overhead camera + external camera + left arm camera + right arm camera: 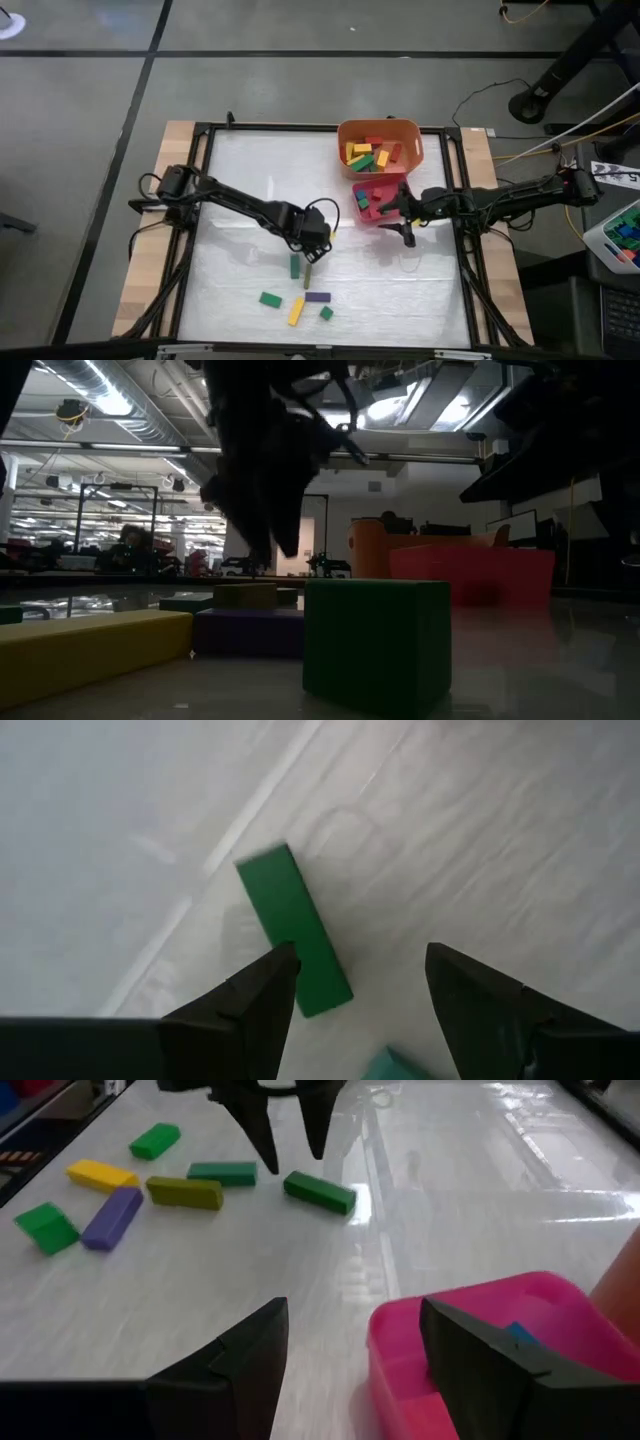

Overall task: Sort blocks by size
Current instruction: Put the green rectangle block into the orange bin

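Observation:
Several loose blocks lie near the table's front middle: a green bar (320,1192), another green bar (295,266), an olive bar (307,275), a purple bar (318,297), a yellow bar (296,311) and a green cube (326,313). My left gripper (360,980) hangs open, pointing steeply down over the first green bar (293,930), which lies flat under its fingertips and apart from them. It also shows in the right wrist view (290,1130). My right gripper (350,1350) waits open beside the pink tray (480,1340), holding nothing.
An orange bin (380,148) holding several blocks stands at the far middle-right. The pink tray (378,200) sits just in front of it with a few blocks inside. A dark frame (205,200) borders the white table top. Bare table lies left of the blocks.

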{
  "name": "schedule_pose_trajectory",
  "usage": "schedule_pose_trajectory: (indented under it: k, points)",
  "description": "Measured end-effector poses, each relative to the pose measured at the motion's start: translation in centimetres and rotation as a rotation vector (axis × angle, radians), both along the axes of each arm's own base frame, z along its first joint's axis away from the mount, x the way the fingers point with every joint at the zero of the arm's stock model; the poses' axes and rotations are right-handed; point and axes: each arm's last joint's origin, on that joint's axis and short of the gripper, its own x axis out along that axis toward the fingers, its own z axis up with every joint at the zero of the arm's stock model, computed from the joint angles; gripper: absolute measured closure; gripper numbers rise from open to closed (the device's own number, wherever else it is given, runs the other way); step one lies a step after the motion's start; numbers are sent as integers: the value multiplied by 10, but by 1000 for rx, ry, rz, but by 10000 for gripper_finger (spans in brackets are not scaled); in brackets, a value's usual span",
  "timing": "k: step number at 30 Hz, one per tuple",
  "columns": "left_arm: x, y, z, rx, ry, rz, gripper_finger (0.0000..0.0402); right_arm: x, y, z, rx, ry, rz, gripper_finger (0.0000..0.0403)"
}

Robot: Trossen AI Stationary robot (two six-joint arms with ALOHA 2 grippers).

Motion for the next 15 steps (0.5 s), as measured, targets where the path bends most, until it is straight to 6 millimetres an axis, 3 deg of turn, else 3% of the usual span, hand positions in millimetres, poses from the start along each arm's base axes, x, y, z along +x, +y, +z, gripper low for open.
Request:
schedule_pose_trajectory:
  k: [11,15]
  points:
    - [6,2,-31,20,66,115,192,-2,4,6,3,-52,152,175]
    - [7,3,-37,19,82,126,213,-7,4,12,7,-80,181,175]
